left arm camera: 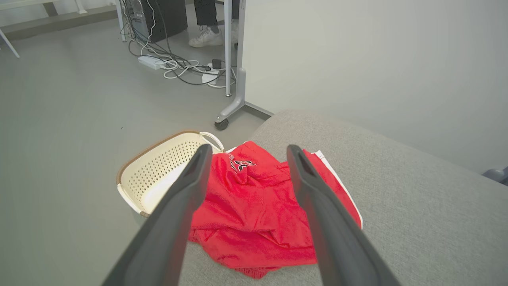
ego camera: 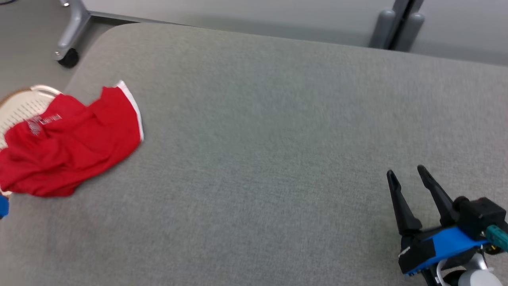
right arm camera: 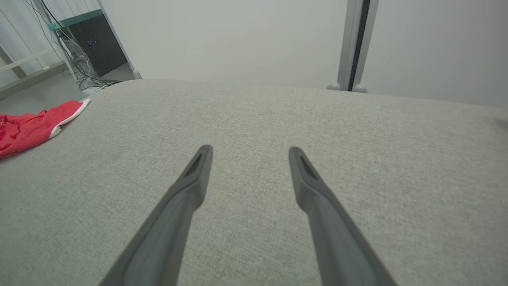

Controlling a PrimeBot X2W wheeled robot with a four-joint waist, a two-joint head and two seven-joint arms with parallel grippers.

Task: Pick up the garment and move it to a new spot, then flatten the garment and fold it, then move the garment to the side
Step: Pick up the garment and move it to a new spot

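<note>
- Right gripper point(ego camera: 405, 171), near right over the grey cushion point(ego camera: 278, 119), has its fingers spread wide and empty.
- Left gripper point(left arm camera: 249, 147), equally wide and empty, points at the garment point(left arm camera: 254, 206).
- The red garment lies crumpled at the cushion's left edge, overlapping a cream basket point(ego camera: 20, 107); its lettering is unreadable.

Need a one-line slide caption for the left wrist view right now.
Open left gripper poised over the crumpled red garment at the grey padded surface edge, by a cream perforated basket.

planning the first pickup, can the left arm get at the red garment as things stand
Probably yes. The left tool is open and points straight at the red garment, with nothing between them. The garment lies crumpled at the edge of the grey padded surface, by the cream basket.
</note>
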